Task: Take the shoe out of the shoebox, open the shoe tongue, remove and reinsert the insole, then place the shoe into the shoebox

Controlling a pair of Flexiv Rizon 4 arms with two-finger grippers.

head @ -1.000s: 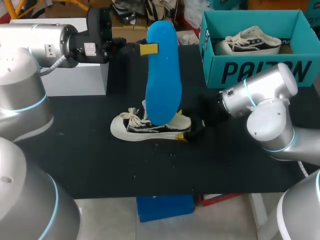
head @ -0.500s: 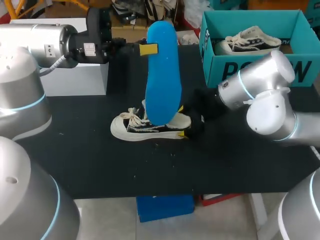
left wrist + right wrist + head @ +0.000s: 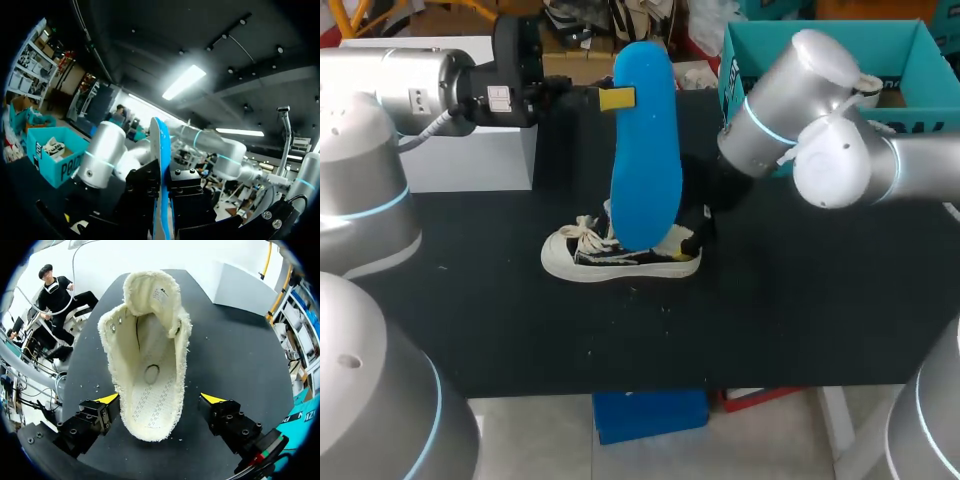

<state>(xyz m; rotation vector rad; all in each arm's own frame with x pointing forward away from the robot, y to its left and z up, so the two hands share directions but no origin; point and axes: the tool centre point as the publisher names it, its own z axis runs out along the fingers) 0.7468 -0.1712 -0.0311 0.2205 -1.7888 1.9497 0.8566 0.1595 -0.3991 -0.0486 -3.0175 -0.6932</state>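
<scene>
Shoe (image 3: 620, 255) lies at the middle of the table (image 3: 520, 320), toe toward 9 o'clock, its middle hidden behind the blue insole (image 3: 645, 150). The left gripper (image 3: 617, 98) pinches the insole upright near its top. The right gripper (image 3: 160, 399) is spread, with a tip just beside each side of the heel. The shoebox (image 3: 900, 45), at 2 o'clock, is partly hidden by the right arm (image 3: 820, 130).
</scene>
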